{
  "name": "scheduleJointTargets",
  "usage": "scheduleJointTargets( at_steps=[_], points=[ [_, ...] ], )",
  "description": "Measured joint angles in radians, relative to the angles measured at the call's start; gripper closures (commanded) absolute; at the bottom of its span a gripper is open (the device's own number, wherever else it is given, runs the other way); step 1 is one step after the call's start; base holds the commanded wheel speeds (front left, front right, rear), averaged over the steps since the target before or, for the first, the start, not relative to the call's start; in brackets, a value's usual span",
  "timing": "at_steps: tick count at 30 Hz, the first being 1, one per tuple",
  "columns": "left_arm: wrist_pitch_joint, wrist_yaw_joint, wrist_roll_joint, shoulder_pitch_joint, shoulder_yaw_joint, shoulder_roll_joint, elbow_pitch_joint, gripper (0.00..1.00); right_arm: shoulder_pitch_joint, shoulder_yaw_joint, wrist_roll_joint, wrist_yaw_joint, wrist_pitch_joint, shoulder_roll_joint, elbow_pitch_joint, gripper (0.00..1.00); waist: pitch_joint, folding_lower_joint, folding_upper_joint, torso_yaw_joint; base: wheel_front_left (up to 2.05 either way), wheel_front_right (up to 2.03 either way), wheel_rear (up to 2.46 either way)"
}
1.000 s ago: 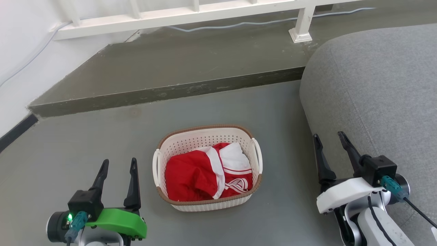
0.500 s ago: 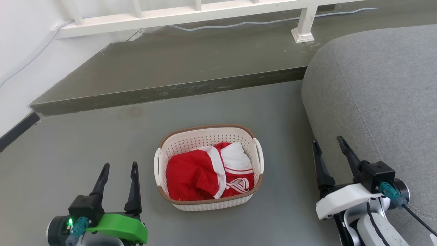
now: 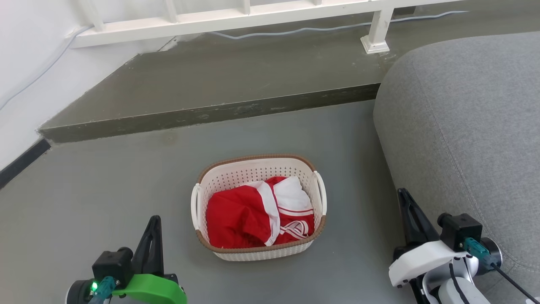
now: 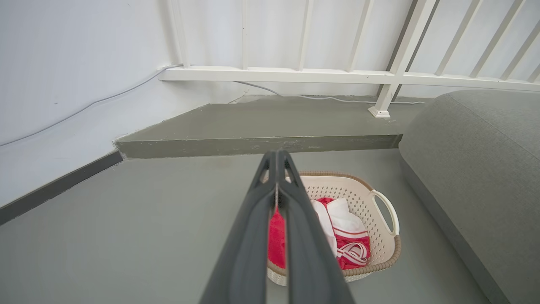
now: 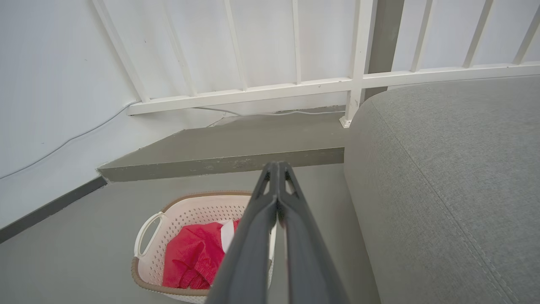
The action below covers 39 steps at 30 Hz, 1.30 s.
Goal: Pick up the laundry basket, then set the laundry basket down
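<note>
On smooth flr (image 3: 105, 190), oval perf. plastic laundry basket (image 3: 253, 172) sits.

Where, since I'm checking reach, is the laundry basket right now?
In the head view the laundry basket sits on the floor between the left tool and right tool, with the grey sofa to its right and the raised step behind.

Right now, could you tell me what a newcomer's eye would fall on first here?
The bright red-and-white clothes in the cream laundry basket, on the grey floor mid-view, catch the eye first. The shut left gripper and right gripper flank it without touching, and a grey sofa looms at the right.
</note>
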Motion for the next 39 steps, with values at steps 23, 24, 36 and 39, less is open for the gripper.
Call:
scheduleJointTargets(
  at_steps=[23, 24, 36, 39],
  points=[
    [0.050, -0.038, -0.279, 0.007, 0.042, -0.009, -0.007, 1.00, 0.019, -0.058, 0.304, 0.041, 0.034, 0.017, -0.029, 1.00, -0.015, 0.0000, 0.0000, 0.004, 0.00, 0.00, 0.00],
    [0.053, -0.038, -0.289, 0.007, 0.045, -0.010, -0.007, 1.00, 0.019, -0.062, 0.315, 0.042, 0.040, 0.017, -0.029, 1.00, -0.015, 0.0000, 0.0000, 0.004, 0.00, 0.00, 0.00],
    [0.090, -0.057, -0.435, 0.005, 0.077, -0.009, 0.000, 1.00, 0.016, -0.104, 0.474, 0.060, 0.077, 0.015, -0.027, 1.00, -0.023, 0.0000, 0.0000, 0.006, 0.00, 0.00, 0.00],
    [0.098, -0.061, -0.470, 0.005, 0.086, -0.009, 0.002, 1.00, 0.012, -0.113, 0.509, 0.066, 0.084, 0.014, -0.026, 1.00, -0.025, 0.0000, 0.0000, 0.007, 0.00, 0.00, 0.00]
  ],
)
